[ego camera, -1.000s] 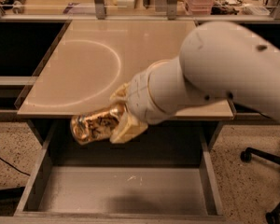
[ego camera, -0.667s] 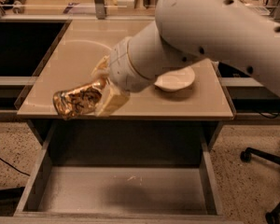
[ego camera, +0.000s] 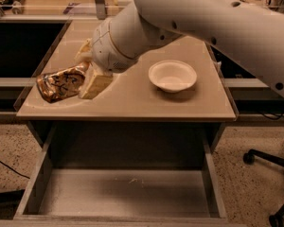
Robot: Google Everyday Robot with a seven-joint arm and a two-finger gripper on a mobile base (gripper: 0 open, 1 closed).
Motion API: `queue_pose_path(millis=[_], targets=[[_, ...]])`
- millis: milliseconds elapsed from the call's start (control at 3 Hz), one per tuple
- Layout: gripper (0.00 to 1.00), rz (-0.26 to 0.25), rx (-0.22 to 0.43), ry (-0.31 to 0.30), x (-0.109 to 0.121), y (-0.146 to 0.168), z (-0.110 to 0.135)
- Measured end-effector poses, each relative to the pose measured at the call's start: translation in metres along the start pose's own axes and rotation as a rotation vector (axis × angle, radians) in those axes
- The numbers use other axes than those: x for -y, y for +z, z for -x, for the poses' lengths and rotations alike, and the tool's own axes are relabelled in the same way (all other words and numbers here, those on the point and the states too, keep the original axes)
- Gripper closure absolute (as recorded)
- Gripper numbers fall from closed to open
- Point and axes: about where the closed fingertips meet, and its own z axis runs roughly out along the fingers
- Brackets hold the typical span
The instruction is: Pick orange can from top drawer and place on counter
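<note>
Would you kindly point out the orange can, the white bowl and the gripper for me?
orange can (ego camera: 60, 83): camera view, middle of its crumpled side.
white bowl (ego camera: 173, 86): camera view, front outer wall.
gripper (ego camera: 83, 74): camera view, midway between fingertips, clamping the can over the counter (ego camera: 132, 103) at its left side.

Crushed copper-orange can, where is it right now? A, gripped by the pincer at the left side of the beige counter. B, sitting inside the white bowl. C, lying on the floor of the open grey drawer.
A: the pincer is clamped on the crushed copper-orange can at the left side of the glossy beige counter, not in the grey metal drawer or the white round bowl.
</note>
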Motion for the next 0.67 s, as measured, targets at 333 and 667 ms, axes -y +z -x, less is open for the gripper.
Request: queue_pose_path(millis=[333,667], targets=[[1.0,-0.026,-0.013,0.038,0.007,0.0,-0.022],[1.0,-0.048,-0.023,0.092,0.022,0.007,-0.059]])
